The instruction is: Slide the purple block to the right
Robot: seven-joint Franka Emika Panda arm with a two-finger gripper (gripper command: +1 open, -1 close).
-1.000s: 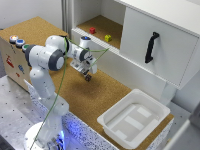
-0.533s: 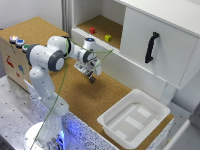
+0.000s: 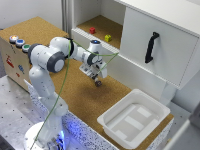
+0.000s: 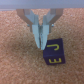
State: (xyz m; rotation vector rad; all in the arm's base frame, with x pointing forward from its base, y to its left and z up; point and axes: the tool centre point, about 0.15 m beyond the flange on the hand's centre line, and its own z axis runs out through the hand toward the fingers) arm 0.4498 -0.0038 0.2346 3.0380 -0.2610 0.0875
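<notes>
— Wrist view first: purple block (image 4: 52, 53) on the cork table (image 4: 15, 60), flat, yellow letters up, touching one side of the closed fingertips (image 4: 40, 42)?
— Looks so. Gripper (image 4: 39, 44) pinched nearly shut, holding nothing, tips pressed together and set against the block's edge rather than around it.
— Risk from here?
— Probably rotation. Contact sits near a corner, off the block's middle, so a push could spin it away instead of sliding it straight. Could also slip past the tips and be left behind.
— And height?
— Hard to judge. Too high, and the tips might ride over the block; too low, and might drag in the cork.
— Farther out, exterior view?
— Gripper (image 3: 96, 77) low over the table, white tray (image 3: 135, 120) well apart; red block (image 3: 92, 30) and yellow block (image 3: 108, 38) up in the open cabinet (image 3: 150, 45), out of the way.
</notes>
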